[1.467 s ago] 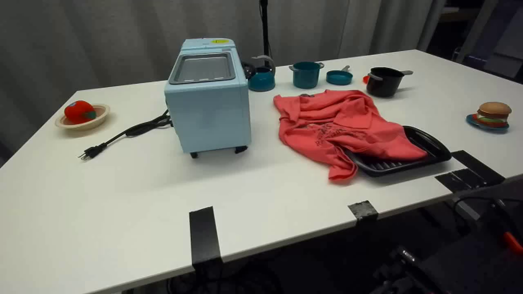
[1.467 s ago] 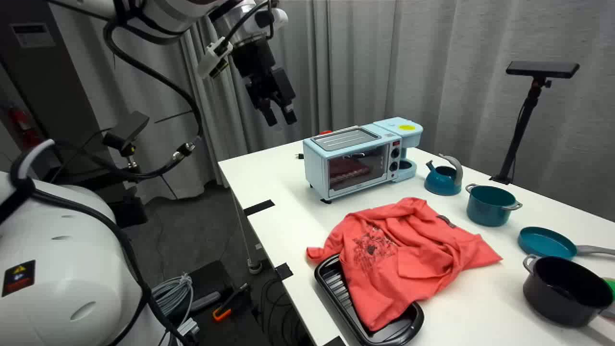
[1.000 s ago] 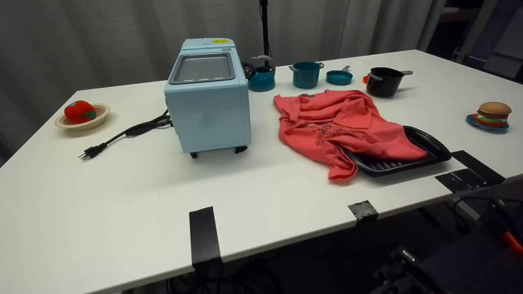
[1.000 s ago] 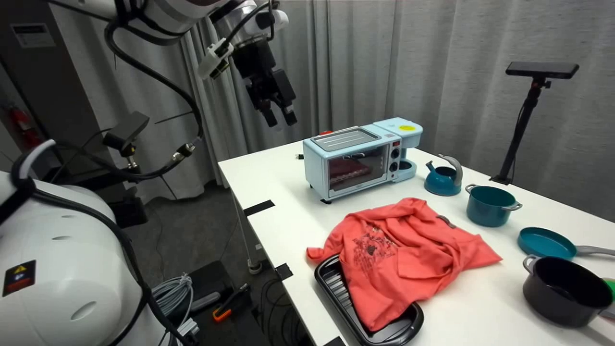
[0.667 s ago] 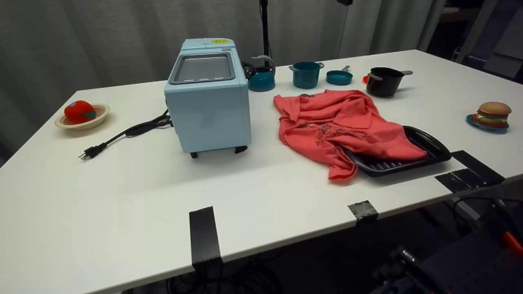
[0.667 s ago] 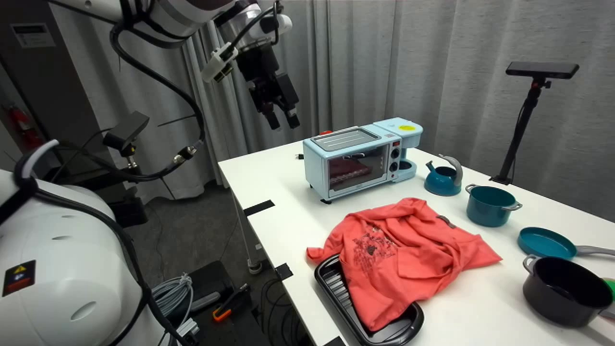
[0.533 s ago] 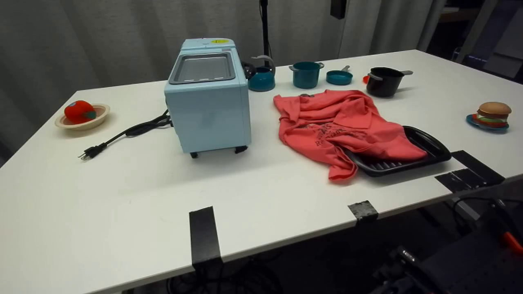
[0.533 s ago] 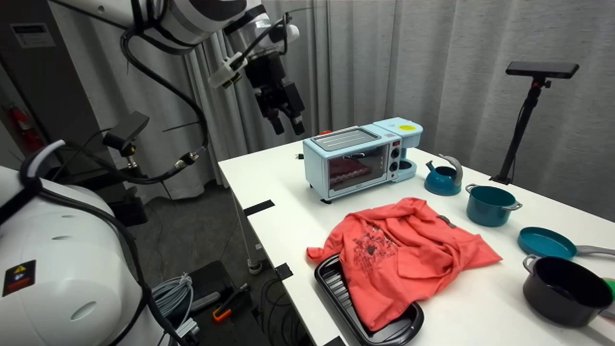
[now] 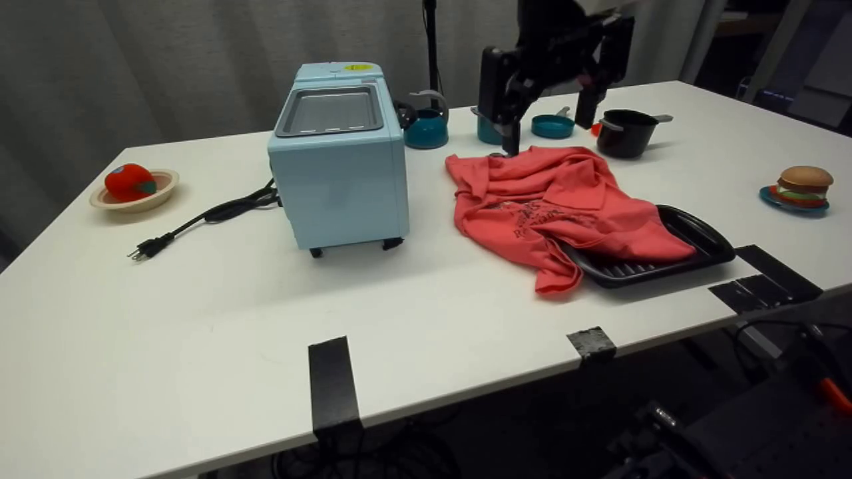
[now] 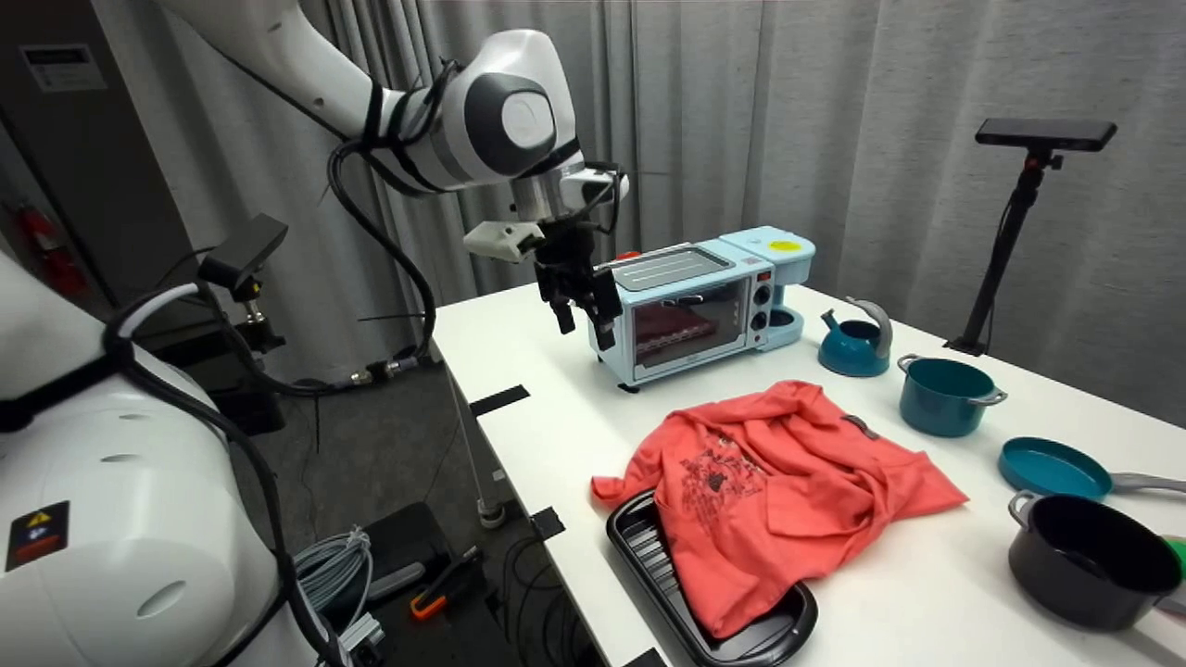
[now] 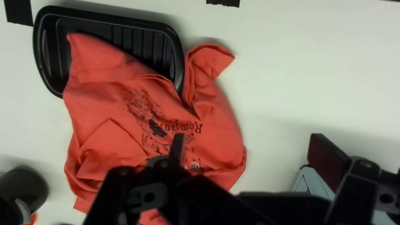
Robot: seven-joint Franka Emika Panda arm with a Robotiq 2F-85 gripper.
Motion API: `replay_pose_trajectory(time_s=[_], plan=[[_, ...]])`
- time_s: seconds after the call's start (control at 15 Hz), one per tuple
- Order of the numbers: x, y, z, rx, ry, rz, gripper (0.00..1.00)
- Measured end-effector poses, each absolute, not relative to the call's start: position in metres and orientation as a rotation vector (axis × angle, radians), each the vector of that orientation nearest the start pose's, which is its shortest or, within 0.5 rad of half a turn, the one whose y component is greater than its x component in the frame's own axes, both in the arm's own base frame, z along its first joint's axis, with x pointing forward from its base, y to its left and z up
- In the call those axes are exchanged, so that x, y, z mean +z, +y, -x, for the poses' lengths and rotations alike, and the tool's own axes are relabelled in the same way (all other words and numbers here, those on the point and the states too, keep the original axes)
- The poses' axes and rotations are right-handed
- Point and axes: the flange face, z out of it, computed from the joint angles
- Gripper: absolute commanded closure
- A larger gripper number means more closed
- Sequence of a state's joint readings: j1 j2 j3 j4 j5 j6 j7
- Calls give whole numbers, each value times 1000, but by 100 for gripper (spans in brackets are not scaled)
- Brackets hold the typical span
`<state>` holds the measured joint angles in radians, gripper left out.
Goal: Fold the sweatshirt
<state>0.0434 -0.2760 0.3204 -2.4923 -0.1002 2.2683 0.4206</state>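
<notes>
The sweatshirt [image 9: 552, 206] is a rumpled coral-red garment with dark print, spread unevenly on the white table in both exterior views [image 10: 788, 482]. One part of it lies over a black ridged pan [image 9: 705, 243], and a sleeve end lies beside the pan. My gripper [image 9: 548, 131] is open and empty, pointing down, held above the table. It also shows in an exterior view [image 10: 586, 332], in front of the oven's side. In the wrist view my gripper [image 11: 247, 140] has one finger over the sweatshirt [image 11: 215, 128] and bare table between the fingers. The gripper hides the sweatshirt's lower part there.
A light-blue oven [image 9: 339, 193] stands beside the sweatshirt, its corner near a finger in the wrist view [image 11: 315, 184]. A teal kettle [image 10: 854, 350], teal pot [image 10: 947, 403], teal pan [image 10: 1052, 466] and black pot [image 10: 1089, 565] stand behind. A toy burger [image 9: 804, 186] and power cord [image 9: 219, 211] lie apart.
My arm has moved down and toward the table's middle; the gripper has newly come into one exterior view, open throughout. The sweatshirt, pan and oven have not moved.
</notes>
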Motion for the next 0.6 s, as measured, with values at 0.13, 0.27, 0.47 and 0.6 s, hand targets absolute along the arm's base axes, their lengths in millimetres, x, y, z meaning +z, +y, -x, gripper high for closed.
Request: replay_pose_trajectory(time_s=[0.13, 0.27, 0.47, 0.6], plan=[[360, 157, -421, -94, 21, 3268, 0], [338, 157, -425, -37, 37, 3264, 0], [330, 154, -426, -10, 45, 3263, 0], [332, 155, -427, -17, 44, 3263, 0]])
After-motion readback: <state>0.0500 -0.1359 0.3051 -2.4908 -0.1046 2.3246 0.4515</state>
